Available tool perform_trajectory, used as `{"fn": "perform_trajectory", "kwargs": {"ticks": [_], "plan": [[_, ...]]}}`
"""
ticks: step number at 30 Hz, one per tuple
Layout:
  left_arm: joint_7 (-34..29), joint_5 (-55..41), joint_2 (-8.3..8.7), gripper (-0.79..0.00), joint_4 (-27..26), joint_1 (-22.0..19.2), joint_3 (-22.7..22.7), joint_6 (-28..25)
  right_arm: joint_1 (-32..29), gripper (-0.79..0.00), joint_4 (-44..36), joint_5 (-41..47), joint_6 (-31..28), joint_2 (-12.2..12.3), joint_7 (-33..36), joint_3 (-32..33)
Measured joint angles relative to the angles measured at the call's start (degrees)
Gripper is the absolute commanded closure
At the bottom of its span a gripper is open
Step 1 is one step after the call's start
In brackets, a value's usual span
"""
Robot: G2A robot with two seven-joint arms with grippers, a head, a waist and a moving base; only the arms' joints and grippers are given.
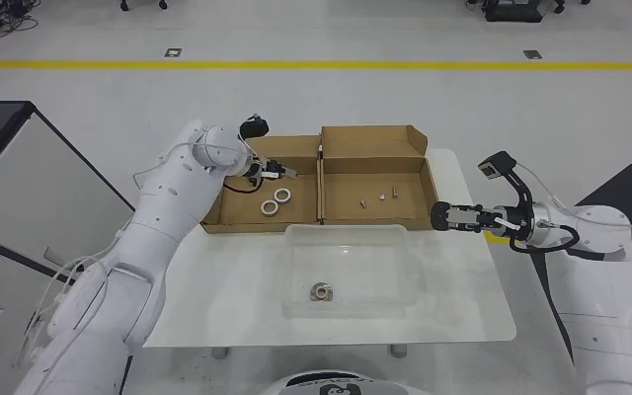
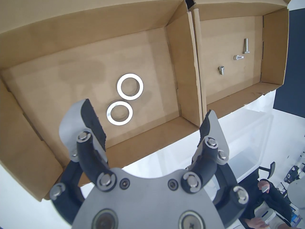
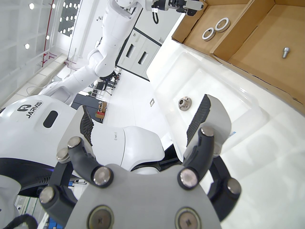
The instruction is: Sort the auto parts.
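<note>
Steel rings point(image 2: 130, 75) flat in carton point(image 2: 71, 60), flanged bushing point(image 3: 184, 102) in tray point(image 1: 375, 262), both jaws apart

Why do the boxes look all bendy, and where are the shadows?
Left wrist view: the wide lens bows the ring box walls, and the two rings cast faint shadows on its floor. Right wrist view: ceiling lamps glare, and the clear tray gleams white. Top view: box edges look straight, light even.

Left gripper point(image 2: 149, 116) and right gripper point(image 3: 145, 106) both hang with fingers point(image 2: 91, 120) spread apart, empty.
</note>
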Motion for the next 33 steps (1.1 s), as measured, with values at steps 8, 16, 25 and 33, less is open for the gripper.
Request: {"fn": "perform_trajectory", "kwargs": {"ticks": [8, 16, 25, 33], "plan": [[0.08, -0.12, -0.14, -0.785, 1.82, -0.7, 0.61, -0.25, 0.0, -0.785, 0.0, 0.0, 0.0, 0.0, 0.0, 0.0], [1.22, -0.25, 0.13, -0.785, -0.17, 0.31, 0.3, -2.77, 0.0, -0.785, 0.0, 0.0, 0.0, 0.0, 0.0, 0.0], [-4.65, 0.58, 3.31, -0.785, -17.36, 7.87, -3.73, -17.52, 0.0, -0.785, 0.0, 0.0, 0.0, 0.0, 0.0, 0.0], [-11.81, 2.83, 6.26, -0.785, -38.34, 18.37, -6.7, -23.79, 0.0, -0.785, 0.0, 0.0, 0.0, 0.0, 0.0, 0.0]]}}
